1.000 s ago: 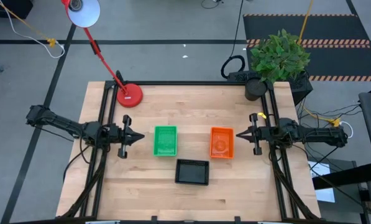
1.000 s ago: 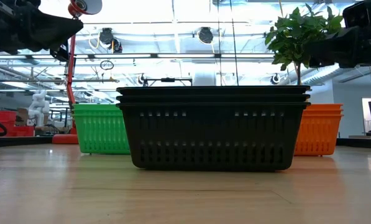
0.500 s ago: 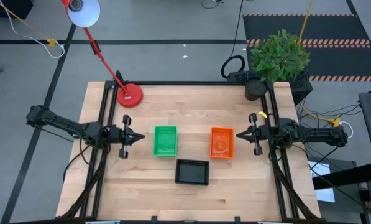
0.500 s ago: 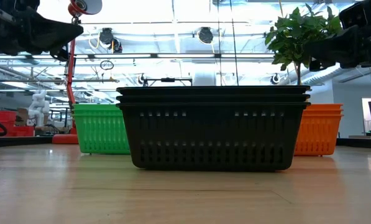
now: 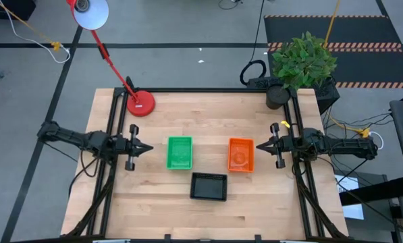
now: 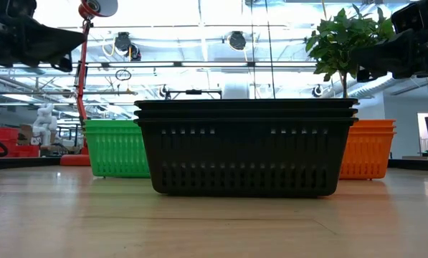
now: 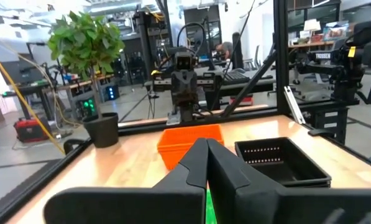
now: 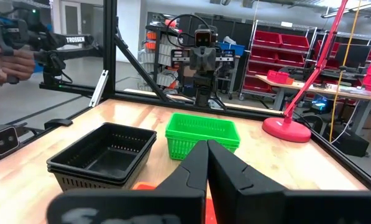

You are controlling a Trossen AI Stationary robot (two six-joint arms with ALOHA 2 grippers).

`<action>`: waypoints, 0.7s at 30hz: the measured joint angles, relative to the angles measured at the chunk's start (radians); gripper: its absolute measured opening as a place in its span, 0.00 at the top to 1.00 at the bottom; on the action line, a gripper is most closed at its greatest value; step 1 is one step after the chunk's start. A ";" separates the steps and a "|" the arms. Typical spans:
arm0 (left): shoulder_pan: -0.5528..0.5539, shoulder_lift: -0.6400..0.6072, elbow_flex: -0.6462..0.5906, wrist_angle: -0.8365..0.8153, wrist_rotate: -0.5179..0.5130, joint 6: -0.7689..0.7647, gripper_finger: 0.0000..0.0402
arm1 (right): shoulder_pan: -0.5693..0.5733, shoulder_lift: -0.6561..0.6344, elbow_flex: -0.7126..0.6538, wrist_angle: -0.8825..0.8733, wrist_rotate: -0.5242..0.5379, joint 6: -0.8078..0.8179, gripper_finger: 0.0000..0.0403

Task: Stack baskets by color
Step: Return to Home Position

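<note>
Three stacks of baskets stand on their bottoms on the wooden table: green at centre left, orange at centre right, and black nearer the front edge. The low view shows the nested rims of the black stack, with green and orange behind it. My left gripper is shut and level, left of the green stack and pointing at it. My right gripper is shut and level, just right of the orange stack. Both hang above the table, touching nothing.
A red lamp base sits at the far left and a black plant pot at the far right corner. Black frame rails run along the table's left and right sides. A person's hand shows in the room beyond.
My left arm has folded back, and its shut gripper has drawn a little toward the table's left edge, away from the green stack. The baskets have stayed where they were.
</note>
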 joint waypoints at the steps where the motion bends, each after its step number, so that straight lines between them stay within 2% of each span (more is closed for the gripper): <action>1: 0.000 -0.021 0.000 -0.016 0.000 0.009 0.99 | 0.000 0.000 0.000 0.000 0.000 0.000 1.00; 6: 0.001 -0.114 0.001 -0.110 -0.002 0.027 0.99 | 0.000 0.000 0.000 0.001 0.000 0.000 1.00; 11: 0.032 -0.111 0.001 -0.151 0.009 0.016 1.00 | 0.000 0.000 0.000 0.002 -0.001 0.000 1.00; 21: 0.157 -0.111 0.002 -0.198 0.158 -0.033 1.00 | 0.000 0.000 0.000 0.002 -0.001 0.000 1.00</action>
